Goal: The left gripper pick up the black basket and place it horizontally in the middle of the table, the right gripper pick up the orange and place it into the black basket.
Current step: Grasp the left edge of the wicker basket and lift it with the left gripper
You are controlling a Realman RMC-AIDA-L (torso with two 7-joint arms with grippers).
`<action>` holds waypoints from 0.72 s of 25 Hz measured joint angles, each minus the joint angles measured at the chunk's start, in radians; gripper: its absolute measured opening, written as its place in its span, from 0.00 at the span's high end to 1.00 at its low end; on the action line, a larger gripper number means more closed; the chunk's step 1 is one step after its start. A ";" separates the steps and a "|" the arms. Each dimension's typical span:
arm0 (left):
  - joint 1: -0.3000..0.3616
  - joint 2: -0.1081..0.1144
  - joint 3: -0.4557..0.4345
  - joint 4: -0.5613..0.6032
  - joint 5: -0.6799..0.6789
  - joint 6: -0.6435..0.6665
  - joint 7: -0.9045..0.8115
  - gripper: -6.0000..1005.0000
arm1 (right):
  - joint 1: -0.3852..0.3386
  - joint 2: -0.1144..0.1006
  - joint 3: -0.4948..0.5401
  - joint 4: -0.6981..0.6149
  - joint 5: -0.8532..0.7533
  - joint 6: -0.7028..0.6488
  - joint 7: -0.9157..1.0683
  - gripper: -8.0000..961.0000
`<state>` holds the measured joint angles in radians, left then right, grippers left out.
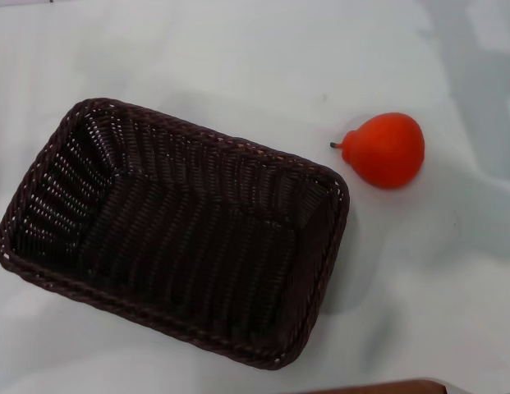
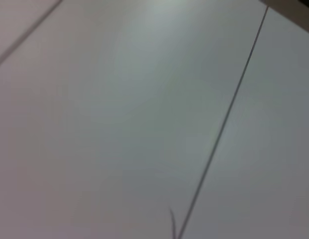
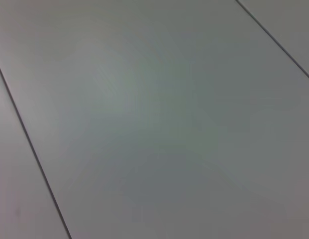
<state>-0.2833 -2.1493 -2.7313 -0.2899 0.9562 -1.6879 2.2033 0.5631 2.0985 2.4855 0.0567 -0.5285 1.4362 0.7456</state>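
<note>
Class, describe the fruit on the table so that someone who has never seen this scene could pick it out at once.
Start at the white table and find the big dark woven basket lying at a slant. Just off its far right corner, apart from it, sits the orange. It is the only small, smooth, bright red-orange thing here, pear-shaped, its short dark stem pointing towards the basket.

The dark woven basket (image 1: 168, 238) sits slanted and open; the red-orange fruit (image 1: 388, 149) lies near its far right corner, apart.
</note>
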 joint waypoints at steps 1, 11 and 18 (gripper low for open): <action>0.004 0.007 0.021 -0.023 0.001 0.013 -0.044 0.13 | 0.000 0.000 0.000 0.000 0.000 -0.007 0.001 0.04; 0.017 0.296 0.378 -0.451 0.391 0.068 -0.910 0.14 | 0.000 -0.001 -0.001 0.008 0.001 -0.051 0.002 0.04; 0.033 0.283 0.382 -0.857 0.755 -0.017 -1.271 0.16 | 0.000 -0.002 -0.001 0.009 0.003 -0.065 0.003 0.04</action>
<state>-0.2502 -1.8660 -2.3496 -1.1468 1.7116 -1.7047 0.9323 0.5629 2.0969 2.4849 0.0656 -0.5253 1.3707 0.7485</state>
